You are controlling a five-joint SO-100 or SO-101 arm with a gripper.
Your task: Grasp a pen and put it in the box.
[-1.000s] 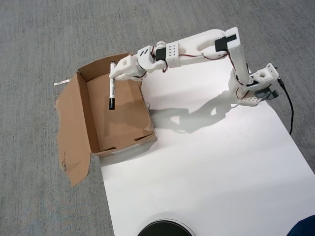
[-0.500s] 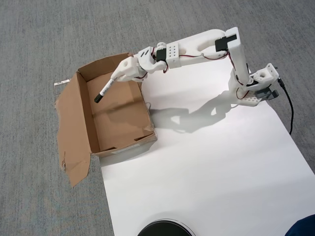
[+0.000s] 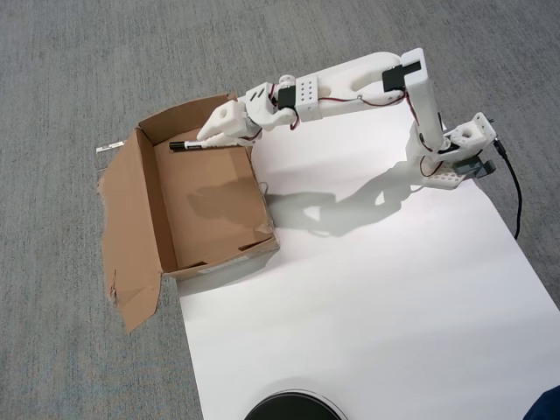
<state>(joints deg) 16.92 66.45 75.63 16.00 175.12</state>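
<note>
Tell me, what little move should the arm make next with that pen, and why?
Probably open the gripper and let go. The pen lies roughly level over the far end of the box, inside its walls, so it should drop onto the cardboard floor. Whether it already touches the floor cannot be told.

A single fixed overhead camera looks almost straight down from well above, wide enough to take in the whole white arm (image 3: 350, 87), the box (image 3: 206, 197), the white sheet (image 3: 367, 297) and surrounding grey carpet (image 3: 70, 70), with a dark round object (image 3: 293, 407) cropped at the bottom edge.
</note>
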